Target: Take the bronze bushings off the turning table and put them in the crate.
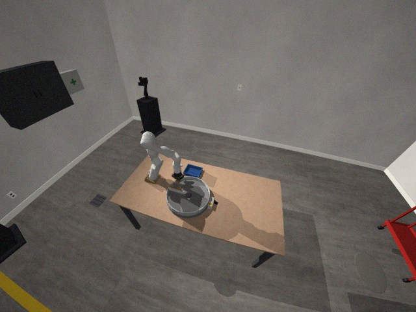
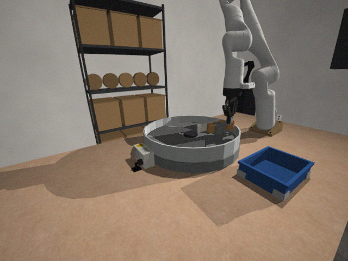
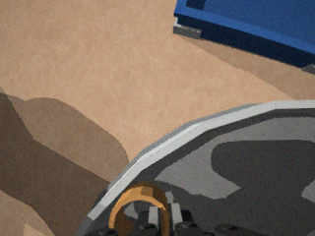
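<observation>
My gripper [image 1: 177, 177] [image 2: 229, 123] [image 3: 164, 217] points down over the turning table [image 1: 188, 215] [image 2: 193, 154] [image 3: 182, 135], near its rim on the robot's side. It is shut on the wall of an upright bronze bushing [image 2: 232, 127] [image 3: 141, 192], with one finger inside the ring and one outside. Another bronze bushing [image 2: 210, 128] stands on the turning table, and an orange piece [image 2: 221, 121] shows partly behind the held one. A pale steel bushing [image 2: 199, 128] stands beside the second bronze one. The blue crate [image 1: 192, 175] [image 2: 262, 176] [image 3: 246, 41] shows no bushing inside.
The turning table has a raised rim and a dark centre hub [image 2: 190, 134]. A small control box [image 2: 144, 157] [image 1: 212, 202] with a black knob sits against its outer side. The crate stands on the wooden table top [image 1: 248, 201] [image 2: 112, 219] [image 3: 98, 59], a short gap from the rim.
</observation>
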Tool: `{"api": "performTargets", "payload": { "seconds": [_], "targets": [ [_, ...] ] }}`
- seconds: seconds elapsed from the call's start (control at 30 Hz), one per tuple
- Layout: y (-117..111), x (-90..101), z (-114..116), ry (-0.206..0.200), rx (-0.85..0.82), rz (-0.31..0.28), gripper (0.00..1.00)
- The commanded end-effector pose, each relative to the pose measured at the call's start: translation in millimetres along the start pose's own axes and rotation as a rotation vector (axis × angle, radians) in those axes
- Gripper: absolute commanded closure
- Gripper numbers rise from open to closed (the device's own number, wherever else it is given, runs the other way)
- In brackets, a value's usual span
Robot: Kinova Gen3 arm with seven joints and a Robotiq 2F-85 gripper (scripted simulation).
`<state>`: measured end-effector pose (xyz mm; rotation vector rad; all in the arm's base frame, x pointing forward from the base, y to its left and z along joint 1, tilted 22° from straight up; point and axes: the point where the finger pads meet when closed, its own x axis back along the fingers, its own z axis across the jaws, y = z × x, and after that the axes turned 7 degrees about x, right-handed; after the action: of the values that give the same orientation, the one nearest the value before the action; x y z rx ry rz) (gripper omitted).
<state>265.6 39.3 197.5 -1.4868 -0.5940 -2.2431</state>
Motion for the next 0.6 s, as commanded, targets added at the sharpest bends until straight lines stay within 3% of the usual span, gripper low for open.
{"api": "performTargets", "payload": {
  "seconds": [0.0, 0.57],
  "targets": [
    [0.1, 0.2, 0.2, 0.001, -0.001, 0.0, 1.0],
    [0.1, 7.6, 0.2, 0.001, -0.001, 0.0, 1.0]
  ]
}}
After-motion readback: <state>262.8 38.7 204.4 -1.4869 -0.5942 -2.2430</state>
